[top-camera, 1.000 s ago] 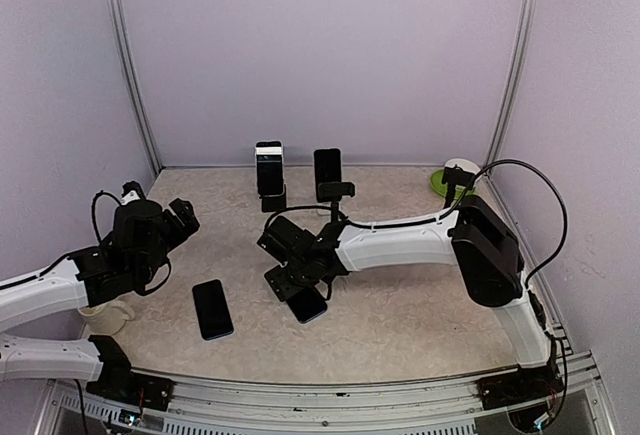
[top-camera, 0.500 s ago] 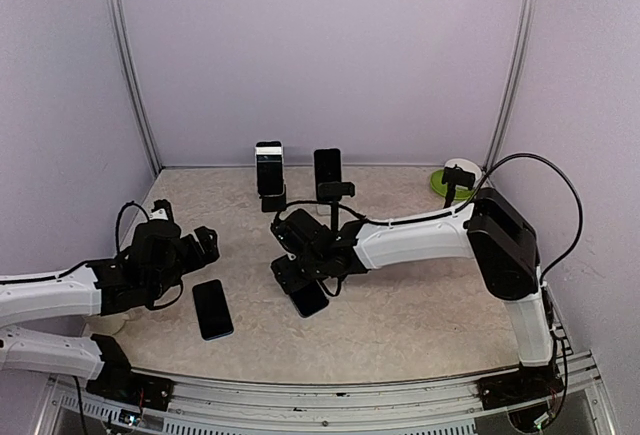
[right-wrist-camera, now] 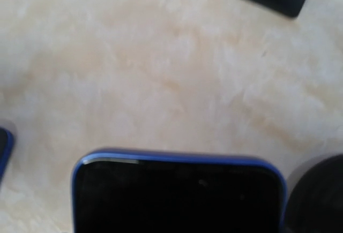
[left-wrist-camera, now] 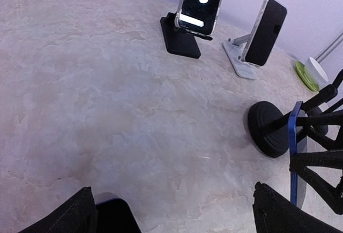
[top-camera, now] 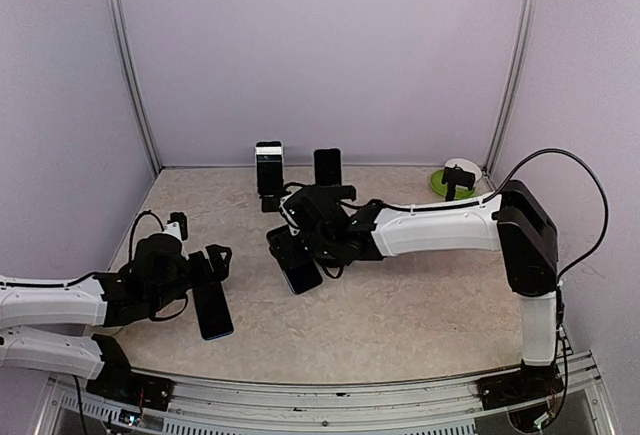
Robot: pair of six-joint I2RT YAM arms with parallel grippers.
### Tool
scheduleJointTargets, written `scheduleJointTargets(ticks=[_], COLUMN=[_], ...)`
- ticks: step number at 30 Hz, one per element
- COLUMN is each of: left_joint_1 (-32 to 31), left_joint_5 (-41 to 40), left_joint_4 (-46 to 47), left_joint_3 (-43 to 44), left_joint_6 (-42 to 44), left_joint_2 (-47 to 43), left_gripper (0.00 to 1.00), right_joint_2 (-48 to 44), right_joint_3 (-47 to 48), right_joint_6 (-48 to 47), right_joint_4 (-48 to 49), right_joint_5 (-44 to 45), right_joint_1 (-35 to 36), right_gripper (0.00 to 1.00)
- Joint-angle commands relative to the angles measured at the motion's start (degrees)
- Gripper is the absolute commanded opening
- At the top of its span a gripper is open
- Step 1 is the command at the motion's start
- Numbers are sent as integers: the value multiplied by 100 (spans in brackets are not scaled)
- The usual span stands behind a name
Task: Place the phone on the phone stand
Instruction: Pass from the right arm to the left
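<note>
The right gripper (top-camera: 296, 260) is clamped on the blue-rimmed phone (right-wrist-camera: 177, 195), a glossy black slab with rounded corners. It is held steeply tilted just beside a black stand with a round base (left-wrist-camera: 269, 130). The left gripper (top-camera: 214, 277) hangs spread wide over the far end of a second dark phone (top-camera: 213, 313) lying flat. The tabletop (top-camera: 420, 285) is beige, mottled like marble, and plain lilac walls (top-camera: 330, 55) enclose it.
</note>
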Motion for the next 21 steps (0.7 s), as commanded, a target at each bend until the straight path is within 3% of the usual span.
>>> scheduleJointTargets(ticks=[1,14,21], left_joint_1=[-46,-61,-117], left_joint_5=[616,2101,2391], left_joint_4=[813,2121,2254], left_joint_3=[-121,-21,205], left_joint_6=[290,644,682], left_joint_2=[-2,273,700], left_gripper=[98,95,94], right_joint_2=[-525,-1039,-1127], right_joint_3=[124,188,149], right_joint_6=[-103,-80,-97], right_joint_4=[483,769,879], right_joint_5=[246,624,628], right_joint_1=[-13,-13,-13], right_gripper=[66,66,66])
